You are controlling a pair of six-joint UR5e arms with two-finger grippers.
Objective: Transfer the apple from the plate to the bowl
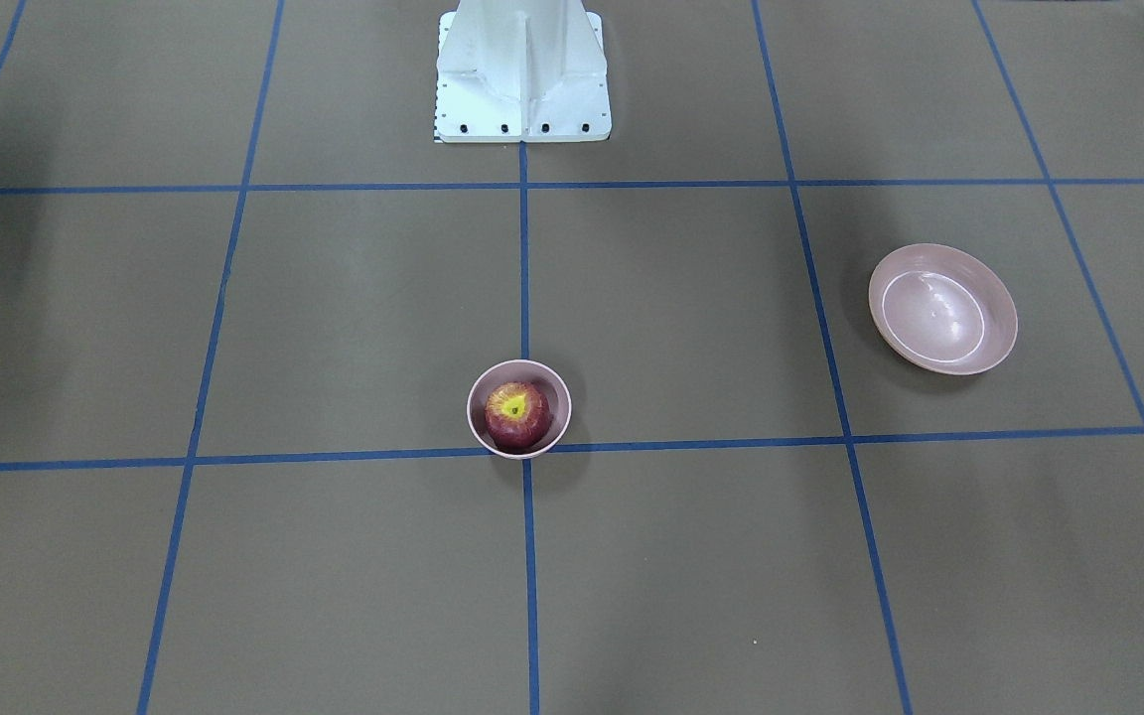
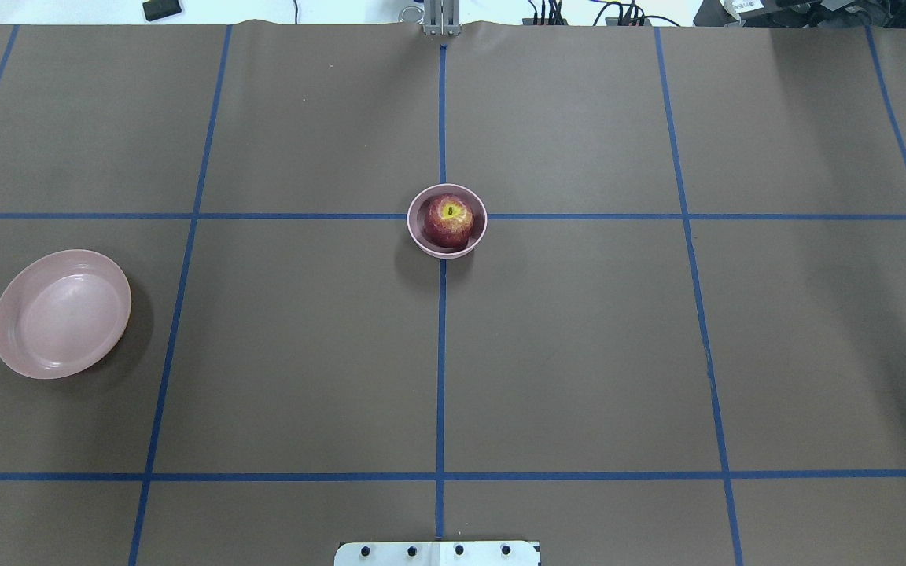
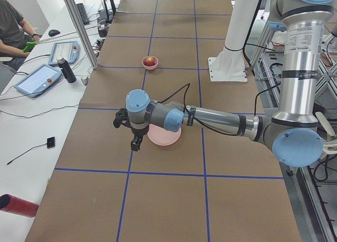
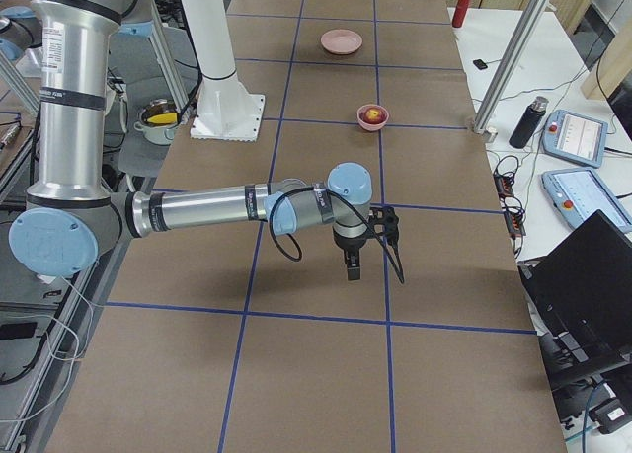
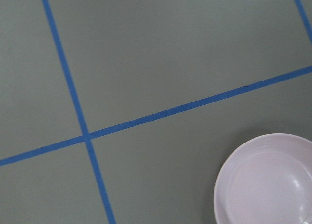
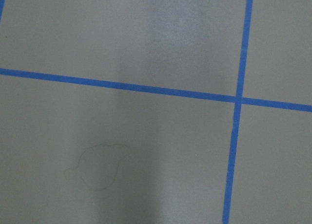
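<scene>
The dark red apple [image 1: 517, 414] [image 2: 447, 221] sits inside the small deep pink bowl [image 1: 473, 397] [image 2: 429, 248] on the table's centre line. The wide shallow pink plate [image 1: 941, 310] [image 2: 61, 313] is empty, on my left side. It also shows in the left wrist view [image 5: 265, 182]. My left gripper [image 3: 136, 144] hangs over the table just beside the plate [image 3: 166, 139]. My right gripper [image 4: 354, 267] hangs over bare table, far from the bowl [image 4: 373, 117]. Both grippers show only in the side views, and both are open.
The white robot base [image 1: 522, 89] stands at the table's robot-side edge. A side table holds tablets [image 3: 37, 78], a dark bottle [image 4: 528, 122] and a metal post [image 3: 79, 26]. A seated person [image 3: 10, 26] is beside it. A red cylinder [image 3: 16, 205] lies near.
</scene>
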